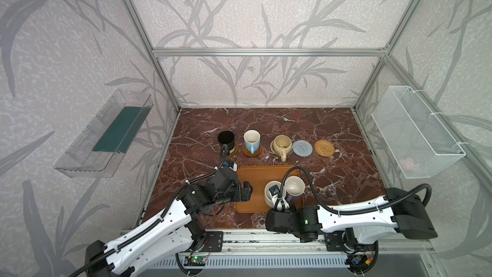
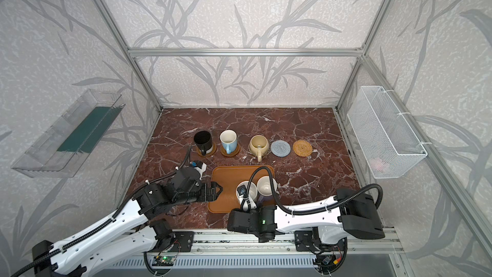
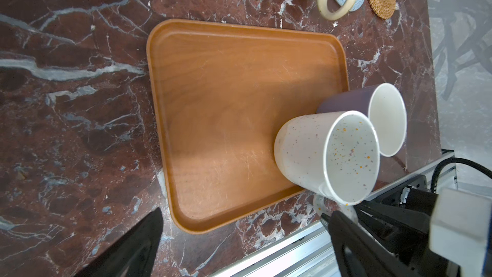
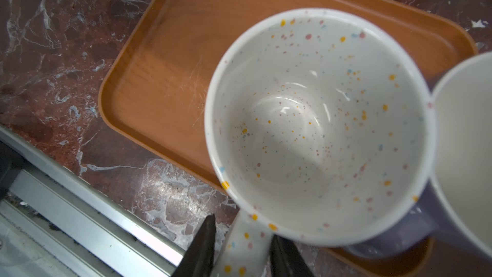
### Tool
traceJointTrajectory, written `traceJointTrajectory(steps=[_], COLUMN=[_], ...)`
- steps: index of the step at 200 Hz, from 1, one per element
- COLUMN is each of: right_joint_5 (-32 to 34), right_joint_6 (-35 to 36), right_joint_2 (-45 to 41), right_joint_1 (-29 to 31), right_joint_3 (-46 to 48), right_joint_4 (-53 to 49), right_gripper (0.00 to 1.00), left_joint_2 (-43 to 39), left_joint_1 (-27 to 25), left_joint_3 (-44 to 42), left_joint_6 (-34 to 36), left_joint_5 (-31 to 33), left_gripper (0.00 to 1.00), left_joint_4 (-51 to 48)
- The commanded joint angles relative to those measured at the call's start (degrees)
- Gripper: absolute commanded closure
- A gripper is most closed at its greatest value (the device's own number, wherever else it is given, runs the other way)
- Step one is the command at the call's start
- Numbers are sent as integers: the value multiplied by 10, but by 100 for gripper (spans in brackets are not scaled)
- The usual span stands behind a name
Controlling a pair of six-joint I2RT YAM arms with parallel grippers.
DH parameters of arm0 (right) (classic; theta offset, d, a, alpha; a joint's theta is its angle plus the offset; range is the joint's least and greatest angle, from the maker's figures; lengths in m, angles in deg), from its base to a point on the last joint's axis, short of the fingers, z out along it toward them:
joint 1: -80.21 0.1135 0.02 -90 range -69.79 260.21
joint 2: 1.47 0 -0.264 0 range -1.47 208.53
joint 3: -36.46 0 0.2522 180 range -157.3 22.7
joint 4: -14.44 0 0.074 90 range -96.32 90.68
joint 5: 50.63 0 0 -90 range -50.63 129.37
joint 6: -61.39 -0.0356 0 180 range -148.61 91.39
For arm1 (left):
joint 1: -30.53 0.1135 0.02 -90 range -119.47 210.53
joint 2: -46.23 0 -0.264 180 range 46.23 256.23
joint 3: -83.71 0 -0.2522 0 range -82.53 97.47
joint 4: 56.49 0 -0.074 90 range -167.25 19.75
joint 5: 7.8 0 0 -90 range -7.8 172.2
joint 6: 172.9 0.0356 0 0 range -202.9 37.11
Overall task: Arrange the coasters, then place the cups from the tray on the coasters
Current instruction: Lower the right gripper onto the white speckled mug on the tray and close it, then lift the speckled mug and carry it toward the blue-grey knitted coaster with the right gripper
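We are reaching the right gripper in at the white, colour-speckled ceramic mug, which is standing upright on the near right part of the flat orange-brown rectangular tray. Its handle is pointing at the table's near edge, straight toward this gripper. The jaws are straddling it, but we cannot tell whether they are pinching yet. The left gripper is hanging spread wide and empty over the tray's left rim, farther from that handle.

We are counting five mugs. Two are on the tray: the speckled one and the pale lavender mug just beside it. The black mug, light blue mug and cream-yellow mug are sitting on coasters beyond. We are counting five coasters. The two brown wooden coasters and the cream woven coaster are occupied. The grey woven coaster and golden rattan coaster are lying bare, beyond the tray to the right.
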Motion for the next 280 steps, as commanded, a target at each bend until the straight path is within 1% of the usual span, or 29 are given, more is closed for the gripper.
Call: traceJointTrajectory(steps=[1, 19, 68, 101, 111, 124, 131, 135, 138, 174, 186, 218, 228, 241, 259, 280], right_joint_5=[16, 19, 20, 20, 15, 10, 10, 10, 9, 1, 0, -7, -5, -2, 3, 13], right_joint_6=[-1, -1, 21, 37, 39, 44, 47, 49, 49, 67, 71, 84, 89, 91, 98, 111], right_joint_2=[17, 37, 53, 55, 57, 60, 60, 60, 59, 57, 53, 26, 18, 6, -13, -33], right_joint_1=[-11, -18, -23, -28, -33, -37, -38, -38, -38, -38, -38, -38, -39, -41, -42, -41], right_joint_3=[-18, -39, -42, -43, -40, -39, -41, -43, -44, -71, -73, -72, -73, -76, -80, -91], right_joint_4=[-11, -40, -10, 4, 9, 15, 15, 15, 14, -4, -2, 6, 9, 7, 4, -12], right_gripper=[72, 74, 75, 70, 70, 74, 79, 84, 85, 87, 92, 94, 98, 100, 100, 100], left_joint_2=[-12, -17, -38, -34, -35, -37, -39, -40, -41, -51, -57, -75, -77, -82, -95, -109], left_joint_1=[2, 3, 3, 3, 3, 3, 3, 3, 3, 3, 3, 3, 3, 3, 2, 2], left_joint_3=[-12, -10, 0, -2, -4, -9, -11, -12, -13, -18, -18, -17, -16, -9, -8, -4], left_joint_6=[-10, -19, -20, -23, -24, -27, -29, -29, -31, -37, -41, -46, -50, -64, -79, -87], left_joint_5=[3, 6, 14, 6, 5, 3, 1, -1, -1, -5, -3, 0, -1, -14, -49, -51], left_gripper=[1, 1, 1, 1, 1, 1, 1, 1, 1, 2, 2, 2, 2, 2, 1, 1], left_joint_4=[-1, -14, -35, -32, -30, -24, -20, -20, -17, -8, -9, -6, -6, -1, 37, 57])
